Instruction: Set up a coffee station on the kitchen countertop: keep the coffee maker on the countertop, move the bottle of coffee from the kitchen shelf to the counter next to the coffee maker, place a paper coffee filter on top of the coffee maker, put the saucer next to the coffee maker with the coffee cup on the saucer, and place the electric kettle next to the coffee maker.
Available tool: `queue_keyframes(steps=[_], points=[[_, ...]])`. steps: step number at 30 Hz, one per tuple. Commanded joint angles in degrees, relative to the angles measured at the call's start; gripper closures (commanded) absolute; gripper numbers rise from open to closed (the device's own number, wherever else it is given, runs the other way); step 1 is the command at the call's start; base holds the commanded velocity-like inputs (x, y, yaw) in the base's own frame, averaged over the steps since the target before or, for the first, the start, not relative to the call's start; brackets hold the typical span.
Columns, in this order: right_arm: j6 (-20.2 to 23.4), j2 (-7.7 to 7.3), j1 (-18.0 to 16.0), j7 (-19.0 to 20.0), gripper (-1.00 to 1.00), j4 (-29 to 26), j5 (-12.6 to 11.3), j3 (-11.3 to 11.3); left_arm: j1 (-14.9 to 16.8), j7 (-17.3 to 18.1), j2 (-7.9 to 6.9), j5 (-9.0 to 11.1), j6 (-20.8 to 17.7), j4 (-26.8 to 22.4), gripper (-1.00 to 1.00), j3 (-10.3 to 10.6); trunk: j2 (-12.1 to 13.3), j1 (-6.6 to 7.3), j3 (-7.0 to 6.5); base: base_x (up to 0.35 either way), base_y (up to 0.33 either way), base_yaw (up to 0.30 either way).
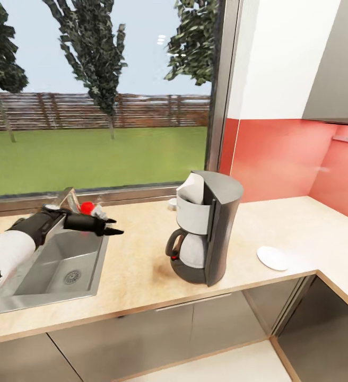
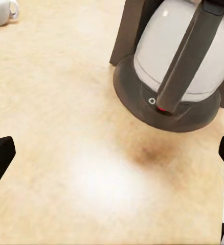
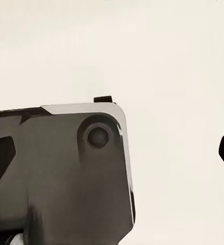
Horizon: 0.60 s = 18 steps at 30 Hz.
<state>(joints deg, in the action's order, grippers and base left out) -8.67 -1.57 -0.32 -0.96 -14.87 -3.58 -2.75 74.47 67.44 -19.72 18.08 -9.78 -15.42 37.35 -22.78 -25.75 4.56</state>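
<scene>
The desk [image 1: 142, 265] runs wide under your left pincer [image 1: 110, 227], which hangs over the sink's [image 1: 52, 265] edge with its fingers parted and nothing between them. The coffee maker [image 1: 206, 228] stands ahead of that pincer, well apart, with a white filter showing at its top. The saucer [image 1: 272, 258] lies beyond the maker, on its far side from the pincer. The cup [image 2: 0, 11] sits near the window, behind the maker, small in the left wrist view. Your right pincer [image 3: 112, 148] is also spread wide and empty, hanging over pale floor and a dark part of the robot. The likely next step is the cup: reach past the maker's handle, come down over the cup squarely, and don't brush the maker.
</scene>
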Motion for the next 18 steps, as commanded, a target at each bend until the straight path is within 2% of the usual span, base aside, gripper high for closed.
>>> queue_keyframes(steps=[1,2,3,7,11,14,18], points=[[-0.2,0.00,0.0,0.0,-1.00,0.0,-0.4,-0.1,-1.6,0.8,-0.18,1.2,1.7,-0.1,-1.00,0.3,-0.1,-0.03,0.12,0.000,0.000,0.000],[-0.2,-0.01,0.0,0.0,-1.00,0.0,-0.4,-0.1,-2.7,1.4,-0.25,1.6,2.8,-0.1,-1.00,0.3,-0.1,-0.03,0.12,0.000,0.000,0.000],[-0.2,-0.01,0.0,0.0,-1.00,0.0,-0.4,-0.1,-5.8,2.4,-0.52,3.2,4.3,-0.1,-1.00,0.3,-0.1,-0.03,0.12,0.000,0.000,0.000],[-0.3,-0.01,0.0,0.0,-1.00,0.0,-0.4,-0.1,-9.1,2.8,-1.56,6.0,4.8,0.0,-1.00,0.3,-0.1,-0.03,0.12,0.000,0.000,0.000],[-0.3,-0.01,0.0,0.0,-1.00,0.0,-0.4,-0.1,-11.8,3.1,-2.18,10.0,5.2,-0.1,-1.00,0.3,-0.1,-0.03,0.12,0.000,0.000,0.000],[-0.3,-0.01,0.0,0.0,-1.00,-0.1,-0.5,-0.1,-12.8,4.4,-2.31,11.3,6.7,-0.9,-1.00,0.3,-0.1,-0.03,0.12,0.000,0.000,0.000],[-0.3,-0.01,0.0,0.0,-1.00,-0.2,-0.5,-0.2,-13.2,7.6,-2.67,12.1,8.6,-1.7,-1.00,0.3,-0.1,-0.03,0.12,0.000,0.000,0.000]])
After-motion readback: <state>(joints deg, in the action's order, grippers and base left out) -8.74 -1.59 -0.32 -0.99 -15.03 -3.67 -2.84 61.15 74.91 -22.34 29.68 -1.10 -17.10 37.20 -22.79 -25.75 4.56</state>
